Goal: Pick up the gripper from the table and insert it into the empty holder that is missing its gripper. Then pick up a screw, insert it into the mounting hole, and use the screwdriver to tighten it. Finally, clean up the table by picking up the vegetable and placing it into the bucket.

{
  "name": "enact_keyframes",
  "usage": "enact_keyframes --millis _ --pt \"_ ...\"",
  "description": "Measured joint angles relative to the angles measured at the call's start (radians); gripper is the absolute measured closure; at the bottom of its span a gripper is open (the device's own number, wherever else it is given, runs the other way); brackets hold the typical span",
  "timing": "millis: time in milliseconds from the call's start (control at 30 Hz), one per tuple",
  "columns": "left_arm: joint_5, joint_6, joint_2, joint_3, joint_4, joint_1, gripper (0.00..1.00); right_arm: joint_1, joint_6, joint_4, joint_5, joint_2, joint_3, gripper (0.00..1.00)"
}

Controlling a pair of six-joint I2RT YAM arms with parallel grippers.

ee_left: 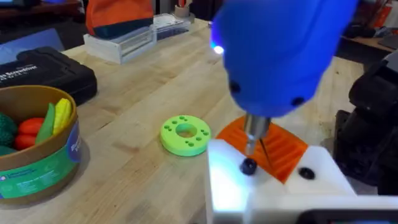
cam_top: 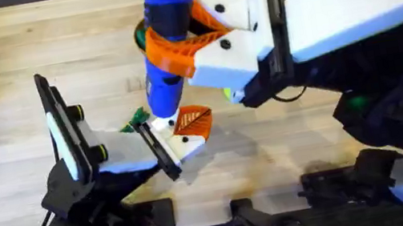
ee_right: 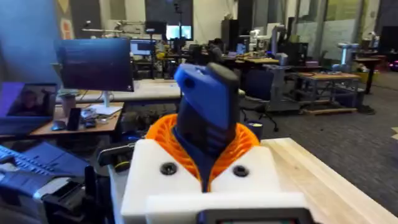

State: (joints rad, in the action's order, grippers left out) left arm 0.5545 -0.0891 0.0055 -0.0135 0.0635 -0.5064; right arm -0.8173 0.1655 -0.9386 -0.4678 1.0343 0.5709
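**Screwdriver held upright over the left hand**

In the overhead view, the screwdriver (cam_top: 168,37) is clamped between the orange pads of the right hand (cam_top: 179,47), its tip lowered onto the left hand (cam_top: 180,132) at mid-table (cam_top: 312,144). Whether the left hand is open or closed cannot be told.

In the left wrist view, the metal tip is seen touching a dark screw (ee_left: 248,166) on white housing. The lime-green disc (ee_left: 185,134) with its mounting hole (ee_left: 181,118) lies just beside, apart. The bucket (ee_left: 38,149), holding toy vegetables, stands near a black case (ee_left: 46,71).
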Motion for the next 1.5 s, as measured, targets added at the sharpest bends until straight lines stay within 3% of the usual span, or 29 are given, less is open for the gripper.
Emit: enact_keyframes --millis 1500 --pt "0.0 0.0 0.0 0.0 0.0 0.0 0.989 0.023 -0.001 0.08 -0.053 0.0 0.0 0.973"
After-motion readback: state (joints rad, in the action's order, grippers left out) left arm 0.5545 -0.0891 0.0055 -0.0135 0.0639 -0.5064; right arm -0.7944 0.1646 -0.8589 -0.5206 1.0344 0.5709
